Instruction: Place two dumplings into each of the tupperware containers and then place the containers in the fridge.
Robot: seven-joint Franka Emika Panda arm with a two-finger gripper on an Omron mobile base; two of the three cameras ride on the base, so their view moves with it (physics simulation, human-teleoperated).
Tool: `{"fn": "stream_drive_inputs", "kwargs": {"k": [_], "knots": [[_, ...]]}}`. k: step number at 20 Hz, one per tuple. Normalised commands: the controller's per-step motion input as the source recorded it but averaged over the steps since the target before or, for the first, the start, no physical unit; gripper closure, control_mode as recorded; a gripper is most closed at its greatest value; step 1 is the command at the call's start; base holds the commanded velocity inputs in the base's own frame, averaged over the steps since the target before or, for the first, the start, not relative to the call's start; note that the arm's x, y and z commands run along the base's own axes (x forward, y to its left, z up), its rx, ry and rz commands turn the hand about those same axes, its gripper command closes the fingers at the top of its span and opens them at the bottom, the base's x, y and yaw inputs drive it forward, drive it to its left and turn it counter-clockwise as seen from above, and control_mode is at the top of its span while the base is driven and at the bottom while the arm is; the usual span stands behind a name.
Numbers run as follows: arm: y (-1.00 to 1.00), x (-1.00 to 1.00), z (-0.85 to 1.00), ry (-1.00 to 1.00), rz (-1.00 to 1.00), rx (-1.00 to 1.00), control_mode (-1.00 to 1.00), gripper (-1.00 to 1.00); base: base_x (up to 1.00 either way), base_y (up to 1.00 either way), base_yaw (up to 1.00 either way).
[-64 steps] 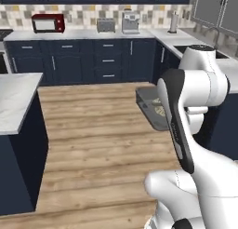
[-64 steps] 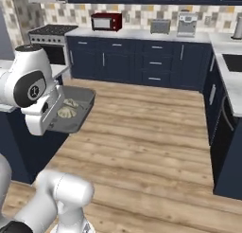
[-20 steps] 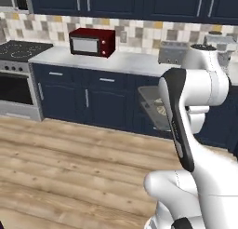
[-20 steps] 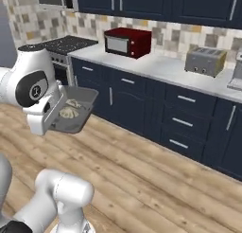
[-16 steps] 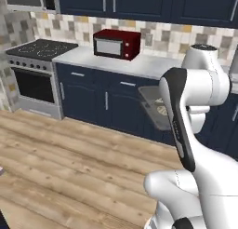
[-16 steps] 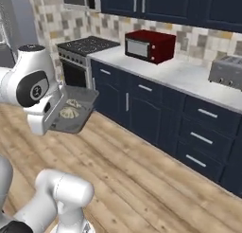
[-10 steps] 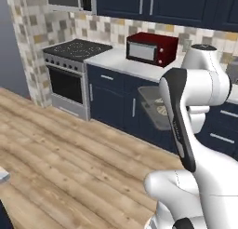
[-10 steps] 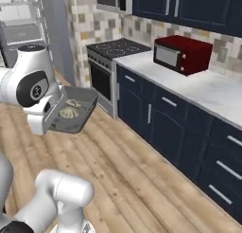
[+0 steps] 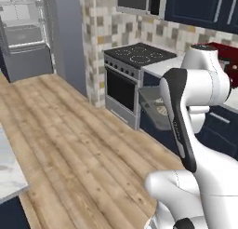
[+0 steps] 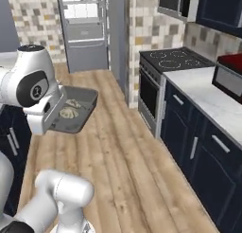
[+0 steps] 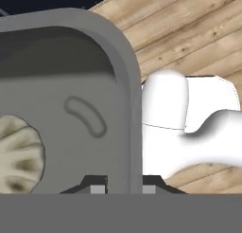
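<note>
White glossy arm (image 9: 200,88), rounded bulbous links, dark joint bands, small dark finger tips (image 11: 97,185).

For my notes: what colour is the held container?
Grey container, clearest in the right base view.

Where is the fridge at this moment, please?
The fridge stands open at the far end of the wooden floor, top centre-left in the right base view, left of the stove. In the left base view it sits top left.

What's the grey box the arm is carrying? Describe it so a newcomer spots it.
Start at the white arm's hand above the wooden floor. The tupperware container juts from the gripper, whose jaws pinch its wall. It is shallow, square and grey, with two dumplings inside.
</note>
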Motion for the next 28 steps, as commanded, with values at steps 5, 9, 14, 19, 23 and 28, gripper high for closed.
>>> {"fn": "stream_drive_inputs", "kwargs": {"k": [5, 9, 14, 19, 23, 28], "knots": [[0.00, 0.00, 0.00, 0.00, 0.00, 0.00, 1.00, 1.00, 1.00, -0.34, 0.51], [0.00, 0.00, 0.00, 0.00, 0.00, 0.00, 1.00, 1.00, 1.00, -0.43, 0.44], [0.00, 0.00, 0.00, 0.00, 0.00, 0.00, 1.00, 1.00, 1.00, -0.55, 0.31], [0.00, 0.00, 0.00, 0.00, 0.00, 0.00, 1.00, 1.00, 1.00, -0.36, 0.18], [0.00, 0.00, 0.00, 0.00, 0.00, 0.00, 1.00, 1.00, 1.00, -0.02, 0.08], [0.00, 0.00, 0.00, 0.00, 0.00, 0.00, 1.00, 1.00, 1.00, -0.08, 0.00]]}}
